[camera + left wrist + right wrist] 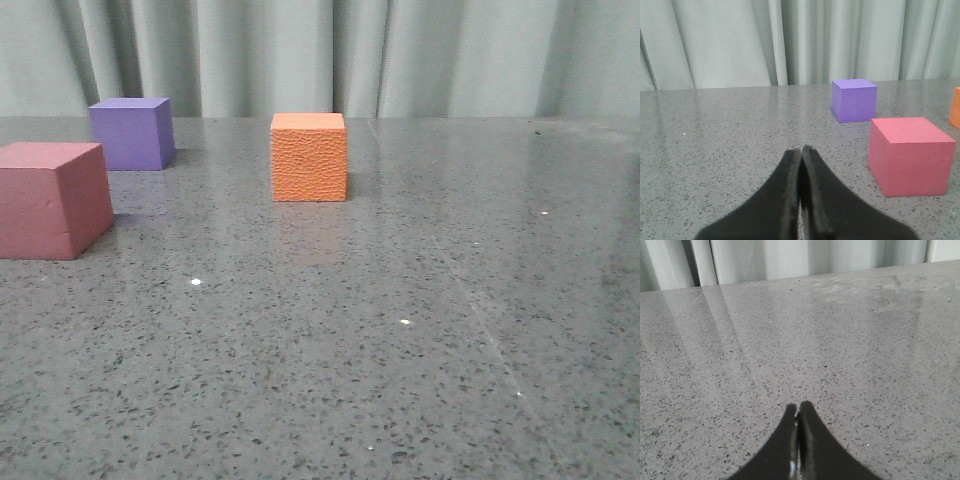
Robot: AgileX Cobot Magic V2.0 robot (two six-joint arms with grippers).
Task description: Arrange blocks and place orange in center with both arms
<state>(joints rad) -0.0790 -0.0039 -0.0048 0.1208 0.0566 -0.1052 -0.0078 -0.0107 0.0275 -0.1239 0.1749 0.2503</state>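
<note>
Orange block (309, 157): sitting upright on the grey table (420, 330), apparently not yet flanked. Purple block (131, 133) is standing left of and slightly behind it; pink-red block (52, 199) is lying further left and nearer, so both seem to be awaiting arrangement. Left gripper (801, 152) and right gripper (798, 410) are hovering low, fingers pressed together, holding nothing.

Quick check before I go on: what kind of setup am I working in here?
Likely a lab or test bench, not a home: a bare speckled grey tabletop, a plain curtain closing off the back, and only three foam cubes out, orange, purple and pink.
</note>
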